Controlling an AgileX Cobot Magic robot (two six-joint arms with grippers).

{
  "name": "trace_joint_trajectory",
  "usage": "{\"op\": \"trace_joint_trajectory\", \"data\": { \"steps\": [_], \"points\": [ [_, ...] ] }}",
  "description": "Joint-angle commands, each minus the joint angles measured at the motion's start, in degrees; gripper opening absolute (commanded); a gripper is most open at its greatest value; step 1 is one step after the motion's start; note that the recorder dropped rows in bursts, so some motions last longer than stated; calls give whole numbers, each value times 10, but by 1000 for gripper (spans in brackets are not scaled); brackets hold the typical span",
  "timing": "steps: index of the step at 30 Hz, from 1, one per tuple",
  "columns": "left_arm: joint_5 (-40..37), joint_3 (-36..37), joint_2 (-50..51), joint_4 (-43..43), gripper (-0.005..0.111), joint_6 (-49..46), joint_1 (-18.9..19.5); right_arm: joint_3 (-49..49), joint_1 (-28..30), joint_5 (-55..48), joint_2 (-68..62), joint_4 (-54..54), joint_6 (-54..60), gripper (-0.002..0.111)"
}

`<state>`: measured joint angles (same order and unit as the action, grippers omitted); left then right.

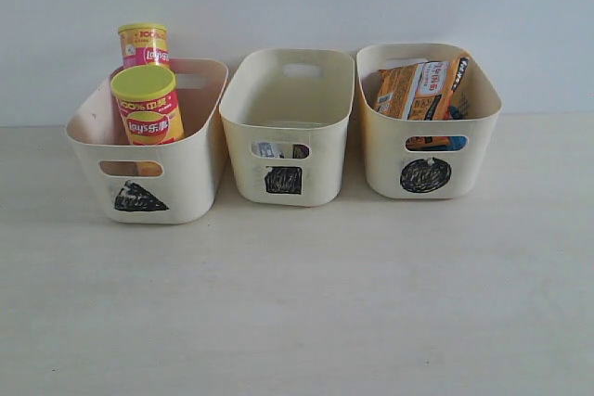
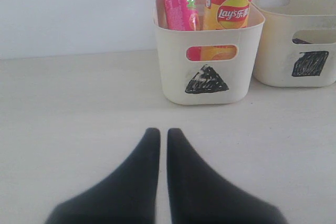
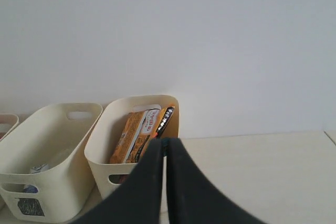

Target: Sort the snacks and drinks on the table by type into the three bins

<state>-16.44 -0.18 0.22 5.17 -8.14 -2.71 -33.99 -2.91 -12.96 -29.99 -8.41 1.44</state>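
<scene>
Your left tool [image 2: 161, 132] and right tool [image 3: 166, 141] are closed, empty; Lay's tubes [image 2: 230, 6] in triangle bin [image 2: 173, 72], left tool's one o'clock.

The yellow tube [image 2: 229, 11] reads "Lay's" and "100%"; the pink tube [image 2: 180, 4] reads "Lay's". Black signs: a triangle on the left bin [image 1: 190, 183], a square on the middle bin [image 1: 320, 169], a circle on the right bin [image 1: 380, 169].

Beyond the left jaws, the pink tube [image 2: 178, 3] loses its lid to the picture's edge. The blurred right jaws cover the front and mark of the circle bin [image 3: 97, 150]; in the middle bin [image 3: 58, 179] beside it, only slivers of cartons [image 3: 37, 169] show
</scene>
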Motion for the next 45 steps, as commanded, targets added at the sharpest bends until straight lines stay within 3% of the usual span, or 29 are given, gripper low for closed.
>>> {"op": "trace_joint_trajectory", "data": {
  "steps": [1, 10, 16, 21, 26, 45],
  "points": [
    [1, 2, -2, 0, 4, 4, 2, 2, -1, -2, 2, 0, 0, 0],
    [1, 2, -2, 0, 4, 4, 2, 2, -1, -12, 2, 0, 3, 0],
    [1, 2, -2, 0, 4, 4, 2, 2, -1, -126, 2, 15, 5, 0],
    [1, 2, -2, 0, 4, 4, 2, 2, -1, -128, 35, 65, 77, 0],
    [1, 2, -2, 0, 4, 4, 2, 10, 1, -134, 58, 89, 76, 0],
    [1, 2, -2, 0, 4, 4, 2, 277, 1, -28, 252, 89, -68, 0]
  ]
}}
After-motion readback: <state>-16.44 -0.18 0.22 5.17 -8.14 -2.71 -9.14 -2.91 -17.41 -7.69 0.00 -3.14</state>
